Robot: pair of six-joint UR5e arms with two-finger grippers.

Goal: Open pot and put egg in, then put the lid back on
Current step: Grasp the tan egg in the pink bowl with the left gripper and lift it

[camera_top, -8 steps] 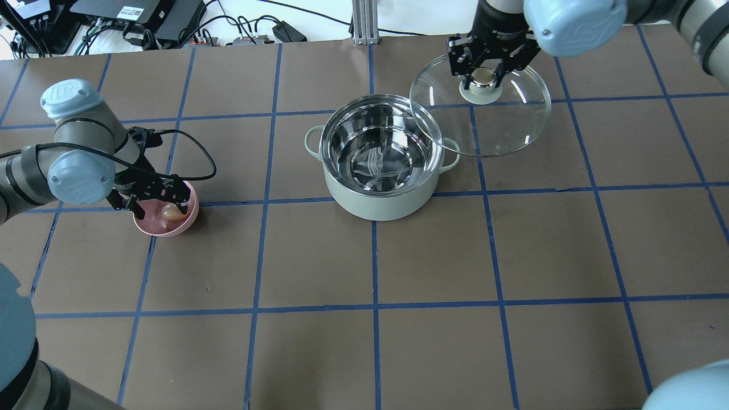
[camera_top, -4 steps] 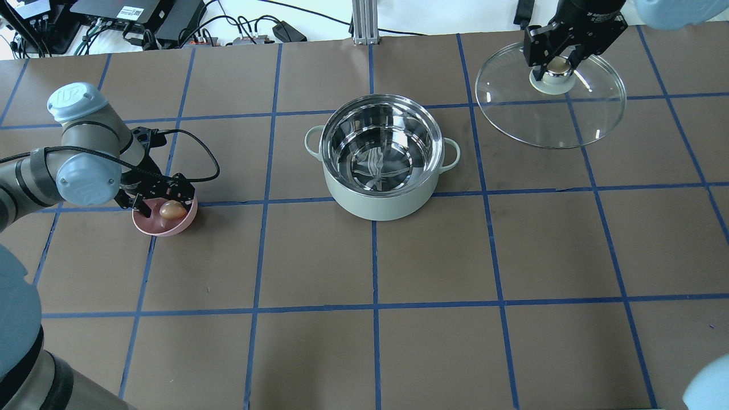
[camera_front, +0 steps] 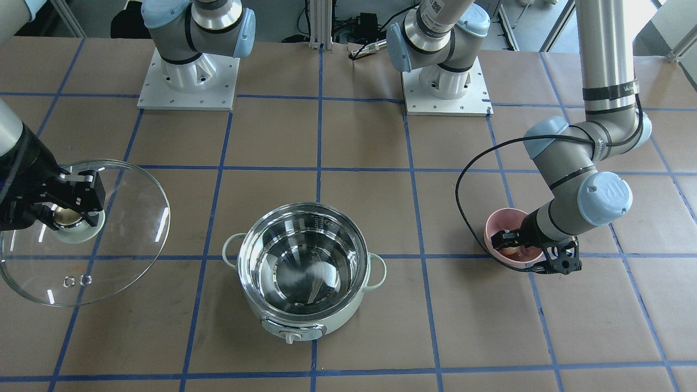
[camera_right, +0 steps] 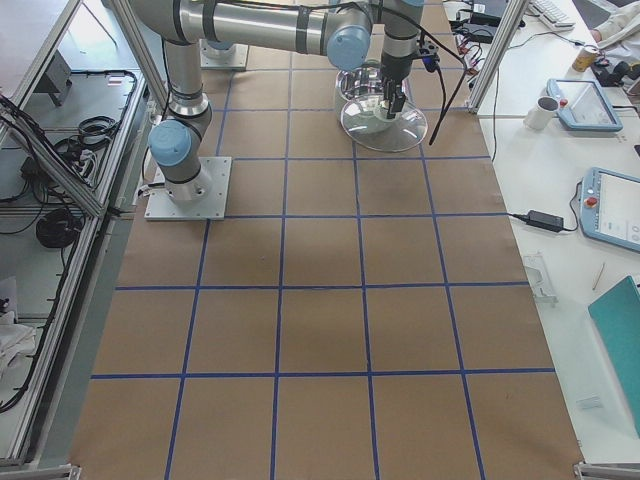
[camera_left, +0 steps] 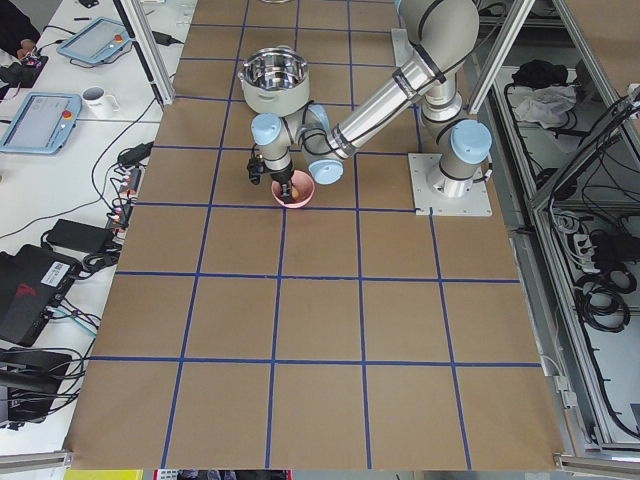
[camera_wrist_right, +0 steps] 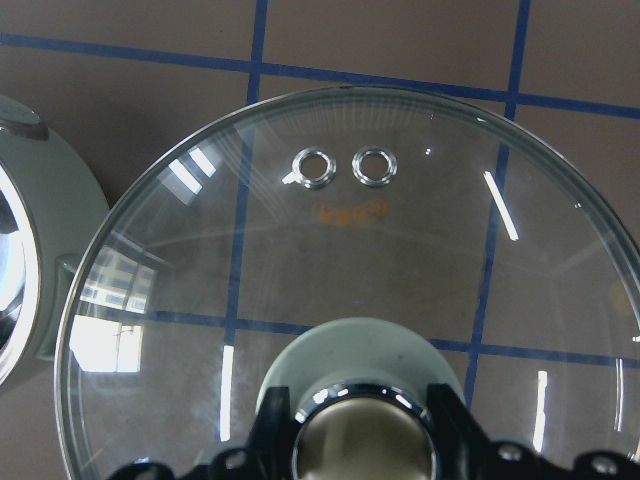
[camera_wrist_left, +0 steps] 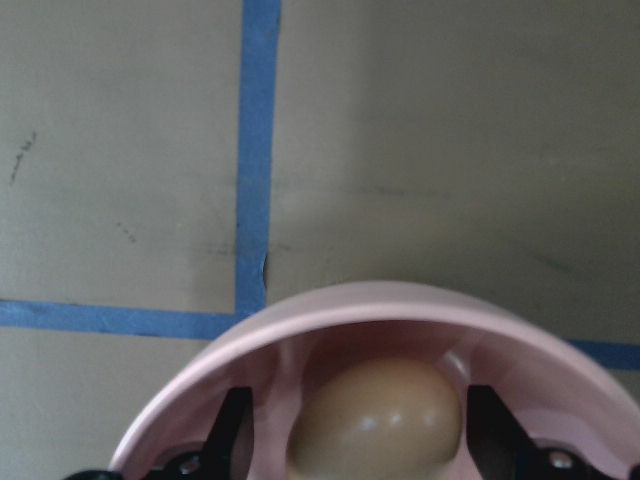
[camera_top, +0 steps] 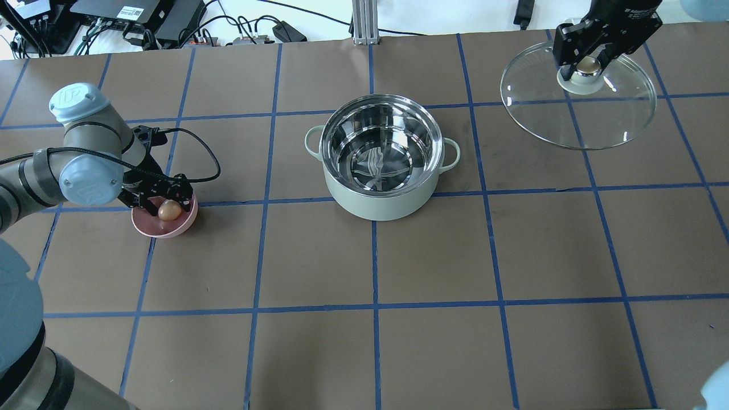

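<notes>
While right hand [camera_top: 586, 61] grips the lid [camera_top: 581, 122] by its knob at the pot's [camera_top: 379, 204] 2 o'clock, left hand [camera_top: 167, 204] sits open astride the egg [camera_wrist_left: 375, 415] in the pink bowl [camera_top: 165, 229] at 9. Egg's probably light, slick and brittle: pinch gently across the middle.

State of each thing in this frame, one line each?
Round mint-green electric pot: open, upright, empty.
Round clear glass lid: off the pot, gripped by its knob.
Small tan egg: in the pink bowl.
Left gripper: open, fingers straddling the egg.
Right gripper: shut on the lid.
</notes>
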